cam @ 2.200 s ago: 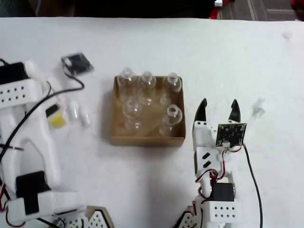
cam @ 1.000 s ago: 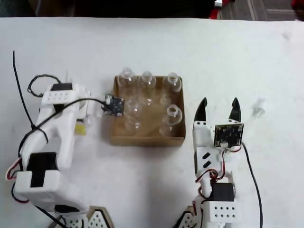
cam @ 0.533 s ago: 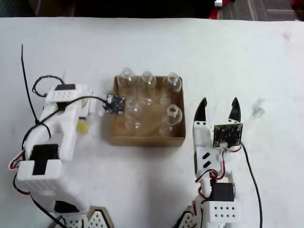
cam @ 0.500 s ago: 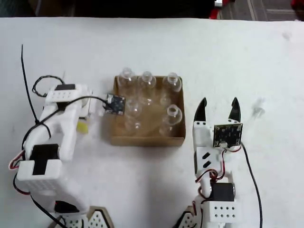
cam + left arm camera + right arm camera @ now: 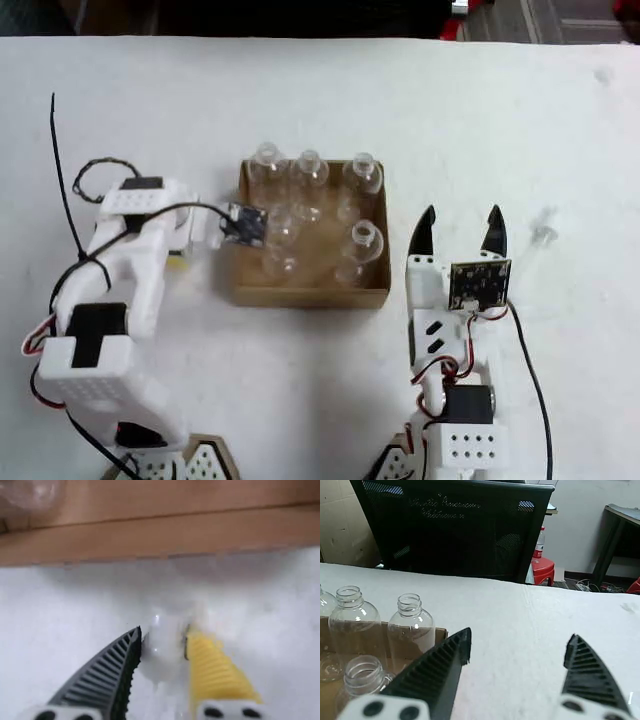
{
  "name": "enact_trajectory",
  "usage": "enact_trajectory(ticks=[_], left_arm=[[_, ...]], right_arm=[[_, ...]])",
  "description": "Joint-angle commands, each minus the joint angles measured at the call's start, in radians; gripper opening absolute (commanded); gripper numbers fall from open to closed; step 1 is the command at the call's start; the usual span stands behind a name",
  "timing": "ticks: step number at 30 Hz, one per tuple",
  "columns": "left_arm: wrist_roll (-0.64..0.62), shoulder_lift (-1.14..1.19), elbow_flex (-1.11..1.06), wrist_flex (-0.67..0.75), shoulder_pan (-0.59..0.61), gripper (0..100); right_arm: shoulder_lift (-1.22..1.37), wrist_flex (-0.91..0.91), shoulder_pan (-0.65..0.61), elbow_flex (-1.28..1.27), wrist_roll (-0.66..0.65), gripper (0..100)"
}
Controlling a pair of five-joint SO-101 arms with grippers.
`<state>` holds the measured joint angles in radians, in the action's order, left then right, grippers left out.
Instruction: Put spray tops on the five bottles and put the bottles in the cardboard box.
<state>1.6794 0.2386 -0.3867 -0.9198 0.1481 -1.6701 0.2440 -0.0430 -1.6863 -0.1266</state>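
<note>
Five clear bottles, one of them (image 5: 366,172) at the back right, stand uncapped in the cardboard box (image 5: 310,296). My left gripper (image 5: 162,632) is low over the table just left of the box's wall (image 5: 160,535). Its black and yellow fingers are shut on a small whitish spray top (image 5: 162,655). From above, the left arm (image 5: 135,250) covers that spot. My right gripper (image 5: 458,230) rests open on the table right of the box with nothing in it. In the right wrist view the right gripper (image 5: 517,647) has the nearest bottle (image 5: 411,625) beside it.
A loose clear spray top (image 5: 543,235) lies on the white table right of the right gripper. A black office chair (image 5: 455,530) stands beyond the table's far edge. Cables trail from both arms.
The left arm swung in from the far left to the box's left side, over where the spray tops lay, then edged slightly toward the box. The right arm stayed still.
</note>
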Motion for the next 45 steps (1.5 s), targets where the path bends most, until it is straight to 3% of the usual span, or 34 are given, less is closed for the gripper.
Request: enact_trajectory(ticks=[1, 5, 12, 17, 29, 38, 45], left_arm=[[-0.002, -0.036, 0.044, -0.043, -0.056, 6], [-0.009, -0.064, 0.052, -0.077, -0.070, 5], [-0.173, -0.245, 0.057, -0.098, -0.071, 6], [-0.273, -0.406, 0.057, -0.190, -0.101, 6], [-0.855, -0.766, 0.066, -0.190, -0.193, 5], [-1.436, -1.112, 0.057, -0.048, -0.174, 6], [-1.364, -1.161, 0.055, -0.071, -0.203, 6]], right_arm=[[0.002, -0.024, -0.010, -0.009, -0.018, 26.9], [0.002, -0.024, -0.010, -0.009, -0.020, 26.9], [0.002, -0.024, -0.010, -0.009, -0.020, 26.9], [0.002, -0.024, -0.010, -0.009, -0.020, 26.9], [0.002, -0.018, -0.010, -0.009, -0.014, 26.9], [0.002, -0.016, -0.010, -0.009, -0.014, 26.9], [0.002, -0.015, -0.010, -0.009, -0.014, 26.9]])
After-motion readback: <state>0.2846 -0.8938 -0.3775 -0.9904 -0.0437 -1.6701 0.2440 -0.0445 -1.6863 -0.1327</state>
